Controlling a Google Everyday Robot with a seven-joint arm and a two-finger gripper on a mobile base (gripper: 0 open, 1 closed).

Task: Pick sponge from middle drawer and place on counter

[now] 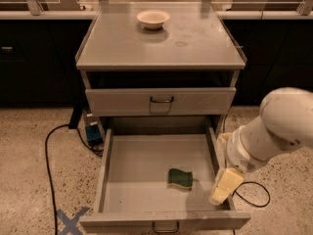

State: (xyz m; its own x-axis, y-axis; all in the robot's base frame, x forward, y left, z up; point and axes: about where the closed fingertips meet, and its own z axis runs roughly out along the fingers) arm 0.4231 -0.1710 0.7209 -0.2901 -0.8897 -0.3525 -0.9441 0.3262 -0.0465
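Observation:
The middle drawer (142, 180) is pulled wide open at the bottom of the cabinet. The sponge (180, 178) lies green face up on the drawer floor, right of centre and near the front. My gripper (221, 187) hangs from the white arm (274, 131) over the drawer's right wall, a little to the right of the sponge and not touching it. The counter (161, 45) is the grey cabinet top above, with faint ring stains.
A white bowl (153, 18) stands at the back of the counter. Another drawer front (160, 101) with a wire handle sits shut above the open drawer. Black cables (49, 151) and a blue box (92, 132) lie on the floor to the left. Dark benches stand behind.

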